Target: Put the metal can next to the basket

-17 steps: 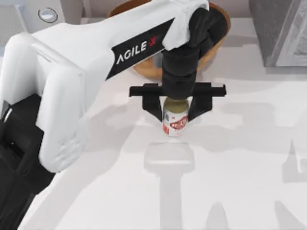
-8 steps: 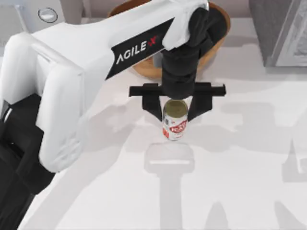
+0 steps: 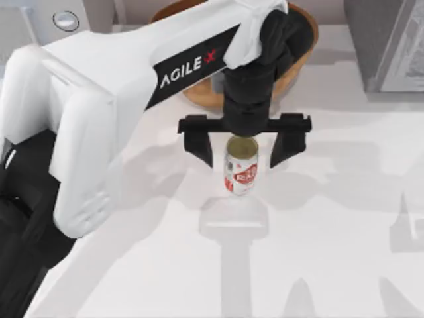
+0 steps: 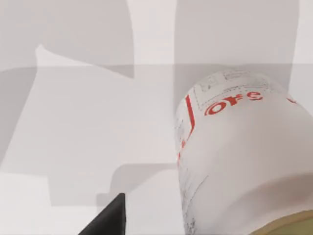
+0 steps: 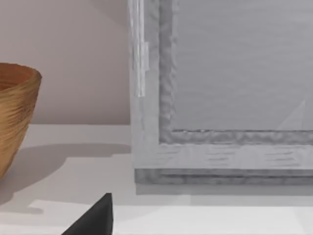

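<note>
metal can (image 3: 240, 167) first, because it is the thing you care about: it now stands upright on the bench (image 3: 331, 218), just in front of the basket (image 3: 291, 69) and near it, but not touching it.

now go from big to small. your left arm reaches across from the top view's left side and covers much of the basket. the basket sits at the back of the bench, and the right wrist view shows its woven side (image 5: 14, 117) too. below the arm hangs the left end effector (image 3: 242, 147), right over the can.

here is what changed. a moment ago the two fingers were pressed against the can's sides. now they are spread wide, with a gap on each side of the can. the can stays up on its own.

that looks like a let-go, so the can seems to be in its spot. you likely just need to lift the arm straight up without bumping the can.
</note>
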`<move>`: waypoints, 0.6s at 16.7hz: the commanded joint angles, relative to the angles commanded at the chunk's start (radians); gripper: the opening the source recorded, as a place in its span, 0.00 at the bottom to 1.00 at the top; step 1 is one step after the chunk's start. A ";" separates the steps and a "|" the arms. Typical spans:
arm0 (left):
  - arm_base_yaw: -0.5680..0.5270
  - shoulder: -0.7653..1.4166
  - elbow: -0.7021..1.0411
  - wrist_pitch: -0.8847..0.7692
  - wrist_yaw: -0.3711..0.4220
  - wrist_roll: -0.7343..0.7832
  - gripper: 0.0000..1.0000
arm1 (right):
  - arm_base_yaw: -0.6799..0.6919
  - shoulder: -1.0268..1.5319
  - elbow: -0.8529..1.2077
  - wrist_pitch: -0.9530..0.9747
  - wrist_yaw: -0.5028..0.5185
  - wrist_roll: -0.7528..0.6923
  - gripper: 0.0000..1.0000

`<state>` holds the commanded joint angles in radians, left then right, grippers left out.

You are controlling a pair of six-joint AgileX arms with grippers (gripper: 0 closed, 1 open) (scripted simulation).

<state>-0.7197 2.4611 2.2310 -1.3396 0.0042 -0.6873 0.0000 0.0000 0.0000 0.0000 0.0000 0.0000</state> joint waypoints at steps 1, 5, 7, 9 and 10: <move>0.000 0.000 0.000 0.000 0.000 0.000 1.00 | 0.000 0.000 0.000 0.000 0.000 0.000 1.00; -0.003 0.000 0.000 0.000 0.000 0.000 1.00 | 0.000 0.000 0.000 0.000 0.000 0.000 1.00; -0.004 0.002 0.003 -0.007 -0.001 0.000 1.00 | 0.000 0.000 0.000 0.000 0.000 0.000 1.00; -0.003 0.005 0.010 -0.035 -0.001 -0.001 1.00 | 0.000 0.000 0.000 0.000 0.000 0.000 1.00; -0.001 0.007 0.012 -0.056 -0.001 -0.002 1.00 | 0.000 0.000 0.000 0.000 0.000 0.000 1.00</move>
<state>-0.7208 2.4681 2.2435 -1.3961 0.0036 -0.6898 0.0000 0.0000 0.0000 0.0000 0.0000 0.0000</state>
